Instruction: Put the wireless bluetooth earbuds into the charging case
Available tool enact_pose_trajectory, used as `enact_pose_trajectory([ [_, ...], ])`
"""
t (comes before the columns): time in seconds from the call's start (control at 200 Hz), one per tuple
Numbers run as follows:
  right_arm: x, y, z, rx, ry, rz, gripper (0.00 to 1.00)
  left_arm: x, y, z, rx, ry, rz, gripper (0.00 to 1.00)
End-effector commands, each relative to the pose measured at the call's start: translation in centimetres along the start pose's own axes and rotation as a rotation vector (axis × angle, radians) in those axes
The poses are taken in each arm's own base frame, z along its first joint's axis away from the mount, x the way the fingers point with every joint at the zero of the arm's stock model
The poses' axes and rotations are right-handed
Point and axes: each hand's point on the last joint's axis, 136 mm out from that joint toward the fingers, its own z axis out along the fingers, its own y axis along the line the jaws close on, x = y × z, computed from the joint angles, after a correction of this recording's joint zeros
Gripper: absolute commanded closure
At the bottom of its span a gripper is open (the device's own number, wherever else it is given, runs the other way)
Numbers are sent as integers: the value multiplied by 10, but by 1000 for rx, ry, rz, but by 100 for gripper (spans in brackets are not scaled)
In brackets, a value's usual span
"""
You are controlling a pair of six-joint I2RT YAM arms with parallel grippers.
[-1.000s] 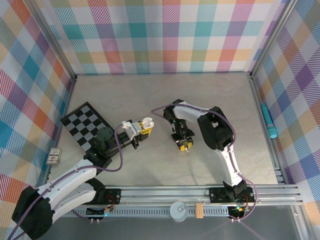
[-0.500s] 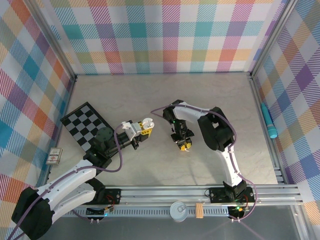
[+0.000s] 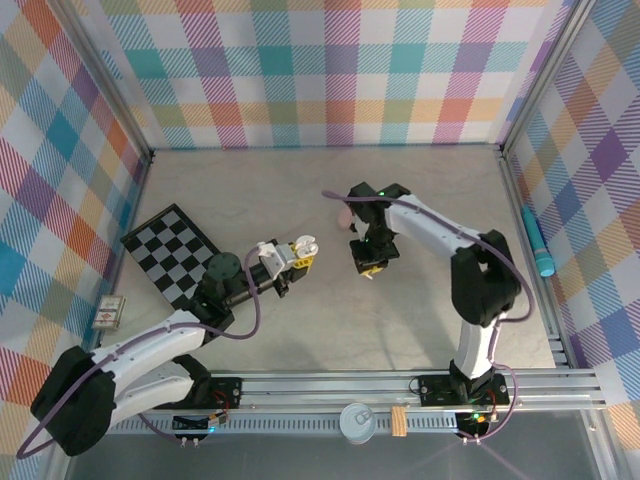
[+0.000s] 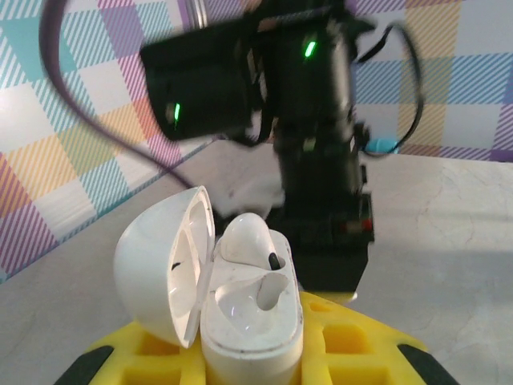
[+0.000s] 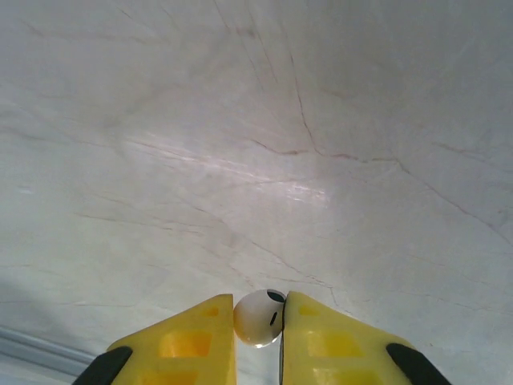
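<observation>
My left gripper (image 3: 300, 251) is shut on the base of a white charging case (image 4: 252, 319), holding it upright above the table. The case's lid (image 4: 160, 271) stands open to the left. One white earbud (image 4: 247, 239) sits in the far slot, and the near slot (image 4: 272, 290) is hollow. My right gripper (image 3: 368, 263) hangs just right of the case, its black body (image 4: 317, 152) looming behind it in the left wrist view. Between the right gripper's (image 5: 258, 321) yellow fingers (image 5: 200, 341) a second white earbud (image 5: 256, 318) is pinched, above bare table.
A checkered mat (image 3: 168, 250) lies at the left. A small pale pinkish part juts from the right wrist. A teal pen-like stick (image 3: 538, 246) lies beyond the right rail. A round tin (image 3: 357, 420) and a cork (image 3: 400, 420) sit at the front rail.
The right gripper closed on the earbud and its arm swung outward, the forearm now reaching in from the right. The left gripper carried the case slightly to the right.
</observation>
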Motion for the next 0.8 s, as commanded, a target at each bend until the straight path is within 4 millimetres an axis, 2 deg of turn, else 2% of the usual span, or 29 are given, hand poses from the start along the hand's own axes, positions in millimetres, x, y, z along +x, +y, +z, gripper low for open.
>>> enact_pose_trajectory([
  [0.0,-11,16,-21,-141,-89,16,84,-9,11,8,-68,-67,13,100],
  [0.28,-37,42,-73,-317,-299,-15,83,20,24,40,-150,-31,-4,100],
  [0.485,-42,59,-109,-461,-402,-24,82,30,24,62,-140,-27,-20,100],
  [0.645,-41,72,-122,-566,-420,-41,82,29,24,74,-143,-51,-28,100],
  [0.795,-45,82,-125,-644,-433,-40,82,28,19,86,-119,-51,-44,100],
])
